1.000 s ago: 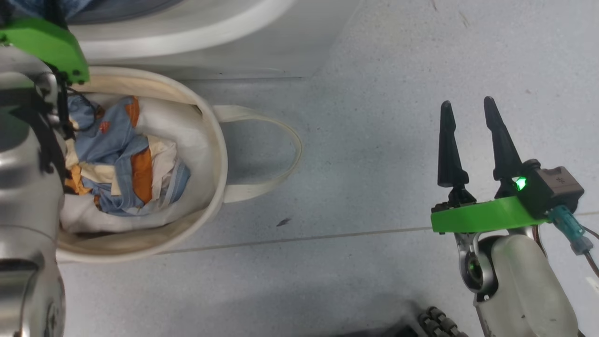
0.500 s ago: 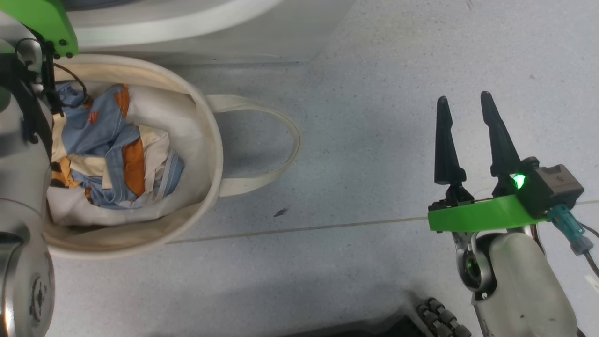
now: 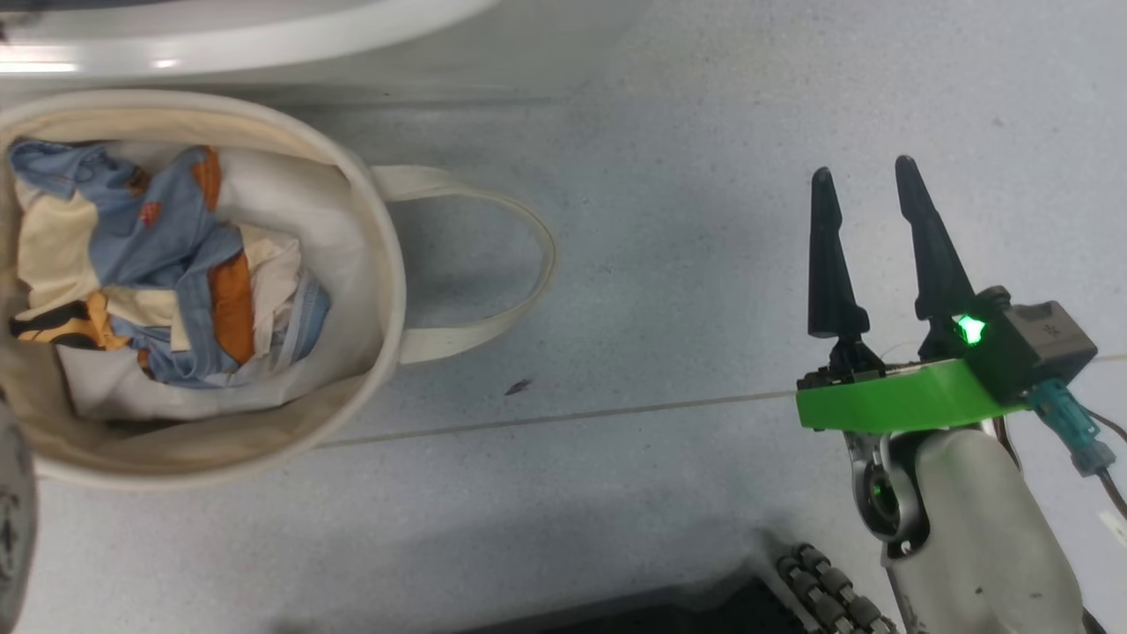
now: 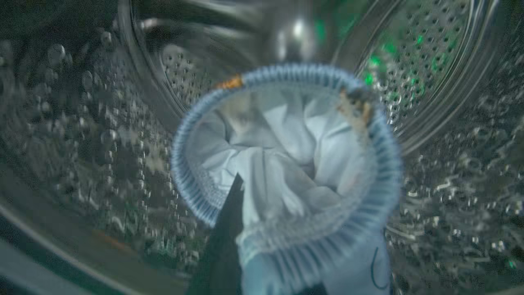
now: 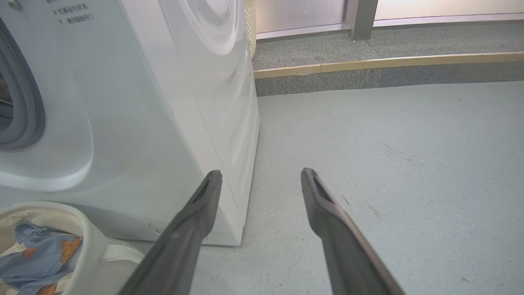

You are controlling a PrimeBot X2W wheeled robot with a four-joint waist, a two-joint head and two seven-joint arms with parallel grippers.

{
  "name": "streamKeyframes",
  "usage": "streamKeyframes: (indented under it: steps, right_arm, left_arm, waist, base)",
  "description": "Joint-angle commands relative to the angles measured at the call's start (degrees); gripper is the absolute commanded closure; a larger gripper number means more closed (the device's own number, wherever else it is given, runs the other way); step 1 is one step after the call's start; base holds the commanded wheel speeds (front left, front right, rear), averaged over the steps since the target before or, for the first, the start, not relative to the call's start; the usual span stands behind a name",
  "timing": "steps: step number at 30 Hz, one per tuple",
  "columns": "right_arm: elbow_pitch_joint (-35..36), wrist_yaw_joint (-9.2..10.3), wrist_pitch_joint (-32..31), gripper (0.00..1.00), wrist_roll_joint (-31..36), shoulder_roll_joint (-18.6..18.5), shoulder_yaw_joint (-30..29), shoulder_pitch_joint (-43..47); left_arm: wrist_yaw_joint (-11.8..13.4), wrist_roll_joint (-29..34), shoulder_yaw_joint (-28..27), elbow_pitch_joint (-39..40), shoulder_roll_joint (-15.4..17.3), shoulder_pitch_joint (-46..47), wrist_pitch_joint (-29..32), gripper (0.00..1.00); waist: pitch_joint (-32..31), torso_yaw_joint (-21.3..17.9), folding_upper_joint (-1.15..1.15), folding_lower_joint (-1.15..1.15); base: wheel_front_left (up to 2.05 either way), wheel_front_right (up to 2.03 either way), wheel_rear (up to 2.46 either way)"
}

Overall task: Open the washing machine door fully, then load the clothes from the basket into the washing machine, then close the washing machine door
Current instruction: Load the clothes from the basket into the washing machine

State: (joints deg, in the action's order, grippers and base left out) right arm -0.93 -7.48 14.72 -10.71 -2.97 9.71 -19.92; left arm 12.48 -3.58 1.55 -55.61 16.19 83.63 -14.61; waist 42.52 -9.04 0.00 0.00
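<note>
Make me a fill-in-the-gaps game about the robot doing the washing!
1. The small round cream canvas basket sits on the grey ___.
2. The right gripper holds its two long dark fingers ___, gripping nothing.
3. The left gripper grips a soft light-blue garment inside the shiny steel ___.
Missing words: floor; open; drum.
</note>
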Motion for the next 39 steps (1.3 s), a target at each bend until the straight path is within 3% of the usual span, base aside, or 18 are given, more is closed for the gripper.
streamKeyframes:
  steps: [1, 5, 10, 11, 12, 17, 27, 32, 39]
  right_arm:
    - [1.97, -0.01, 0.28, 0.0, -0.62, 0.1, 1.17, 0.9]
    - [2.17, -0.01, 0.28, 0.0, -0.95, 0.1, 1.36, 0.76]
    - [2.52, -0.01, 0.28, 0.0, -1.37, 0.1, 1.48, 0.93]
    - [2.68, -0.01, 0.28, 0.0, -1.45, 0.1, 1.18, 1.02]
    - [2.98, -0.01, 0.28, 0.0, -1.61, 0.1, 1.06, 1.01]
    - [3.68, -0.01, 0.28, 0.0, -1.78, 0.1, 2.3, 0.83]
    - [2.52, -0.01, 0.28, 0.0, -0.44, 0.1, 2.84, 1.15]
    - [1.19, -0.01, 0.28, 0.0, -0.21, 0.1, 3.97, 2.25]
    - [-0.12, -0.01, 0.28, 0.0, -0.04, 0.1, 5.65, 3.61]
  left_arm:
    - [0.77, 0.85, -0.24, 3.85, 3.72, 1.26, -0.37, 1.0]
    - [1.62, 1.91, 0.07, 6.82, 5.1, 1.47, -0.38, 1.0]
    - [2.93, 1.49, -0.55, 2.82, 5.63, 3.4, -0.38, 1.0]
    - [3.57, 1.11, -0.97, 2.04, 5.36, 4.0, -0.38, 0.95]
    - [4.04, 1.0, -1.05, 1.38, 5.03, 4.35, -0.38, 0.01]
    - [3.21, 0.64, -0.34, -1.84, 3.74, 5.09, -0.39, 0.0]
    - [1.17, -0.55, -0.45, 7.1, 1.24, -7.49, -0.39, 0.0]
    - [-0.94, -1.88, -0.78, 2.91, 0.2, -13.01, -0.39, 0.0]
    - [-3.64, -4.38, -1.94, -3.98, -0.85, -13.29, -0.39, 0.0]
  waist:
    - [0.96, -0.78, 0.0, 0.0]
    - [1.94, -1.6, 0.0, 0.0]
    - [3.0, -2.19, 0.0, 0.0]
    - [3.23, -1.97, 0.0, 0.0]
    - [3.36, -1.76, 0.0, 0.0]
    - [3.05, -0.95, 0.0, 0.0]
    - [-3.98, 1.6, 0.0, 0.0]
    - [-8.92, 2.68, 0.0, 0.0]
    - [-12.17, 3.04, 0.0, 0.0]
  base:
    - [0.0, 0.0, 0.0]
    - [0.0, 0.0, 0.0]
    - [0.0, 0.0, 0.0]
    - [0.0, 0.0, 0.0]
    - [0.0, 0.0, 0.0]
    - [0.0, 0.0, 0.0]
    - [0.0, 0.0, 0.0]
    - [0.0, 0.0, 0.0]
    - [0.0, 0.0, 0.0]
